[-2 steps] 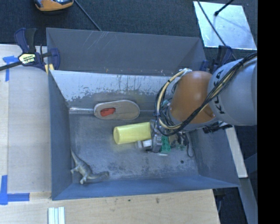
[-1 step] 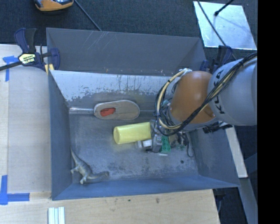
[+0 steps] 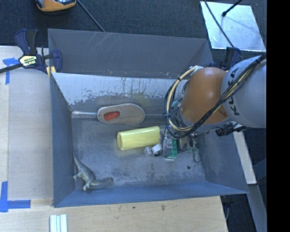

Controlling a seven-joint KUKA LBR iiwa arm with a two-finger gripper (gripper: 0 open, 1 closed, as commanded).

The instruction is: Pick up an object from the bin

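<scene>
A flat beige oval thing with a red patch point(image 3: 121, 114) lies just left of the frame's centre, on the floor of the grey metal bin point(image 3: 131, 56) close to its far wall. A clear handle runs out to its left. A small grey-tan toy lizard point(image 3: 86, 176) sits at lower left, well apart from the oval. At the top left edge an orange-and-black object point(image 3: 55, 3) rests on the dark floor point(image 3: 145, 18), with a thin black cable point(image 3: 90, 17) beside it. A white sheet point(image 3: 233, 25) lies at upper right.

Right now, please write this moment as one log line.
end effector: at right end of yellow cylinder | grasp: unclear | elsewhere: brush, toy lizard
</scene>
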